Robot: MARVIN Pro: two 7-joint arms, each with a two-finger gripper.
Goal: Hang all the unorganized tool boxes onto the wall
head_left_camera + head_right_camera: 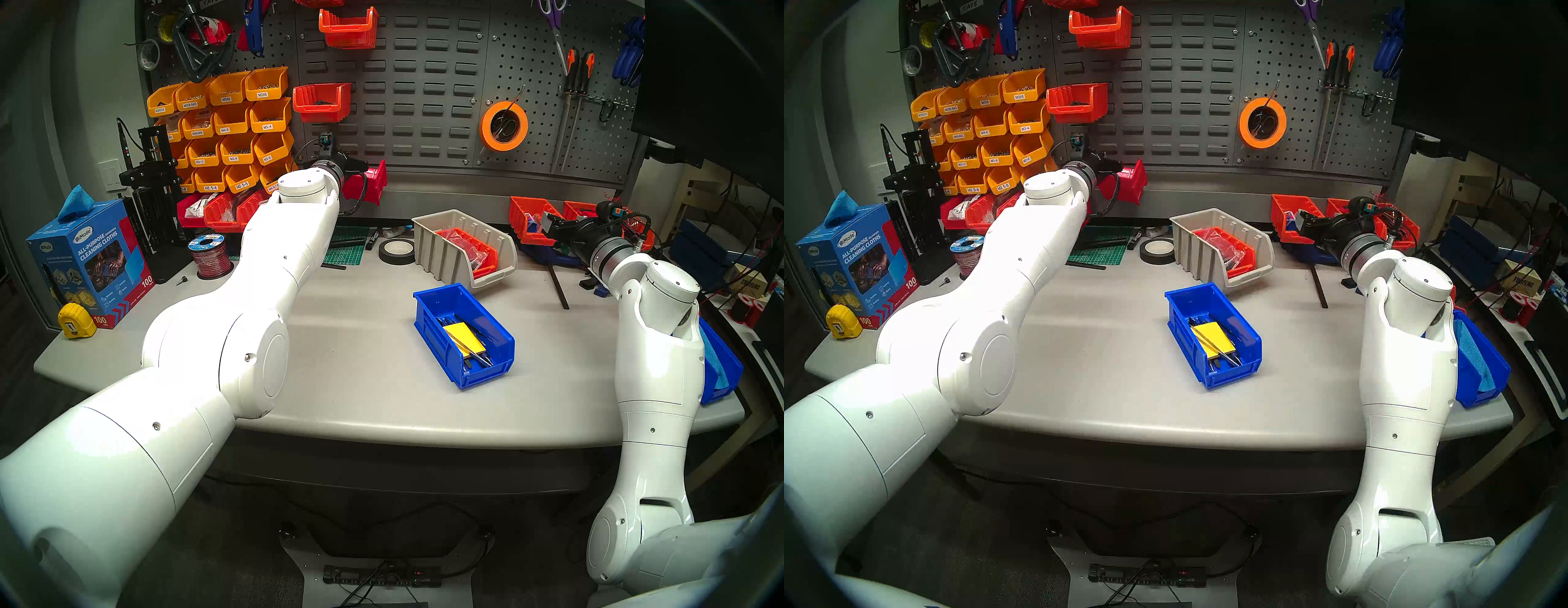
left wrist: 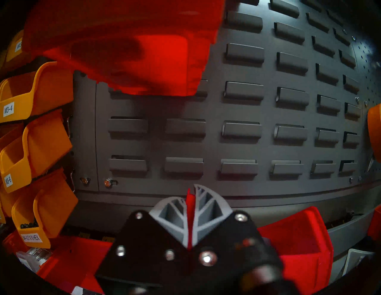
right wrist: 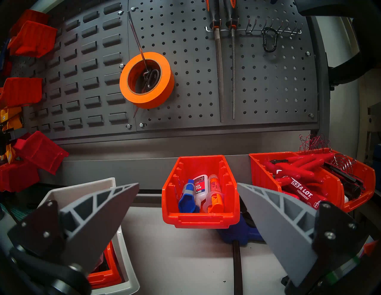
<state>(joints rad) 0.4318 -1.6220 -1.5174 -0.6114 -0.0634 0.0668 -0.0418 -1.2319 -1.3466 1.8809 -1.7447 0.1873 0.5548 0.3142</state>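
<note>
Left hand (image 2: 190,218): clamped on red bin (image 1: 368,183) wall, held tilted near louvred wall (image 1: 424,85) base | right hand (image 3: 187,208): open, empty | blue bin (image 1: 463,335), beige bin (image 1: 458,246): on table (image 1: 360,339) | risk: tilted bin may miss louvres, slip.

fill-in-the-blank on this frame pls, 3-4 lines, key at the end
1. The left gripper is shut on the rim of a ____ bin, held up near the wall.
2. The right gripper hangs with its jaws ____.
3. The blue bin on the table holds a ____ pad.
4. The beige bin has an ____ bin nested inside it.

Missing words: red; open; yellow; orange
</note>
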